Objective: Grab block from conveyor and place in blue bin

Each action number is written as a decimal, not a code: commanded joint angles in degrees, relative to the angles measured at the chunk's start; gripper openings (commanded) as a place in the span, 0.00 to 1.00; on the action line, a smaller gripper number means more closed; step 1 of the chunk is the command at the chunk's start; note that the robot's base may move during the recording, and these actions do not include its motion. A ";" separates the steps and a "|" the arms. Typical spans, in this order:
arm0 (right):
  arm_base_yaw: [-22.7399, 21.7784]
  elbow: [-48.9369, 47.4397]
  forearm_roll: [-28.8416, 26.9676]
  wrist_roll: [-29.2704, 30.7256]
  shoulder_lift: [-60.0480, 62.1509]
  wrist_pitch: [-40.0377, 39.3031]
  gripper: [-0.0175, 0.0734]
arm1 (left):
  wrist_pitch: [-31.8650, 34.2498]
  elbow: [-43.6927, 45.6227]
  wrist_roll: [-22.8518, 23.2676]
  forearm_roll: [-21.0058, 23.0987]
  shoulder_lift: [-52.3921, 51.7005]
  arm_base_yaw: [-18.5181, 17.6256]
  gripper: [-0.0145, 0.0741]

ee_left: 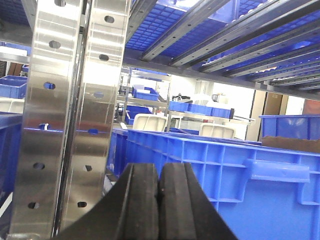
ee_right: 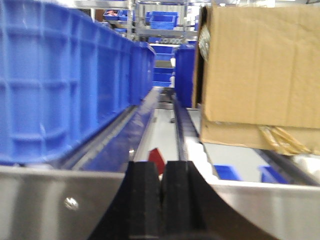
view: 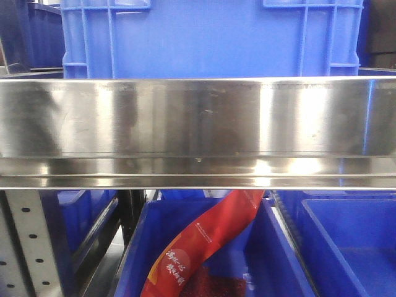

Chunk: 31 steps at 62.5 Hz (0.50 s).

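Two black padded grippers, left gripper (ee_left: 158,200) and right gripper (ee_right: 161,197), each pressed together on nothing; one red printed pouch (view: 204,244) lies in one blue plastic bin (view: 139,247).

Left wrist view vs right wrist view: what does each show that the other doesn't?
Left wrist only: a perforated steel upright, shelf rails overhead, and the left end effector with jaws pressed together.

Right wrist only: a cardboard box, a steel rail across the bottom, a small red object behind the right end effector, which is also closed.

Both: blue bins () and distant shelving. No block or conveyor is identifiable in either.
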<state>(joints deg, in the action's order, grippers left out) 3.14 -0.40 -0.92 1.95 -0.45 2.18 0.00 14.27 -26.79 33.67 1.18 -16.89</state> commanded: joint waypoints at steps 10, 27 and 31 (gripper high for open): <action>-0.49 0.40 0.13 2.22 0.45 -2.72 0.01 | 0.92 -0.01 -0.11 0.38 -0.14 0.22 0.04; -0.49 0.40 0.13 2.22 0.45 -2.72 0.01 | 0.92 -0.01 -0.11 0.38 -0.14 0.22 0.04; -0.49 0.40 0.13 2.22 0.45 -2.72 0.01 | 0.92 -0.01 -0.11 0.38 -0.14 0.22 0.04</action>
<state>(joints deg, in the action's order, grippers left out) 2.91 0.00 -0.90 3.69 -0.17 0.88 0.30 14.17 -26.79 33.67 1.18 -16.76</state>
